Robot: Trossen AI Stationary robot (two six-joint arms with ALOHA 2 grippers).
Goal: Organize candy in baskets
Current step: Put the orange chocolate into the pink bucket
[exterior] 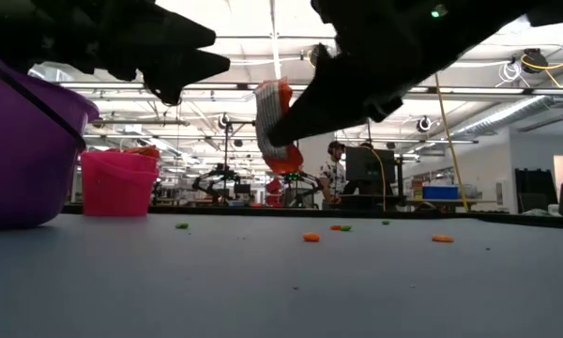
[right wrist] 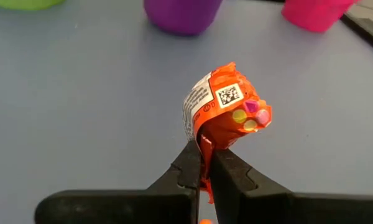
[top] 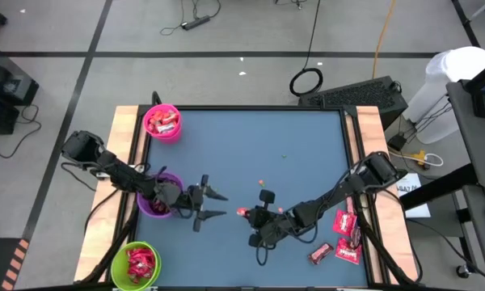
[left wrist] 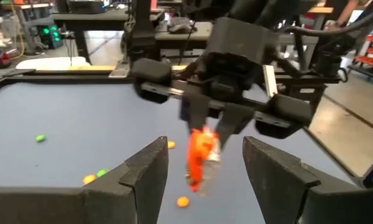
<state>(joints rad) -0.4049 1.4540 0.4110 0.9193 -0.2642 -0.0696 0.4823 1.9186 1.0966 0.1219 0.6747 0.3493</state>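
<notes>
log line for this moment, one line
right gripper: shut on orange-red candy, lifted mid-table | left gripper: open, facing it, beside purple basket

Purple basket (top: 155, 204) — largely hidden beneath the left arm; some red wrappers visible inside.

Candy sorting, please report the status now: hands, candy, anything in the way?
Right hand shut on orange candy, held above table. Left hand open, facing it beside purple basket. Nothing between them.
</notes>
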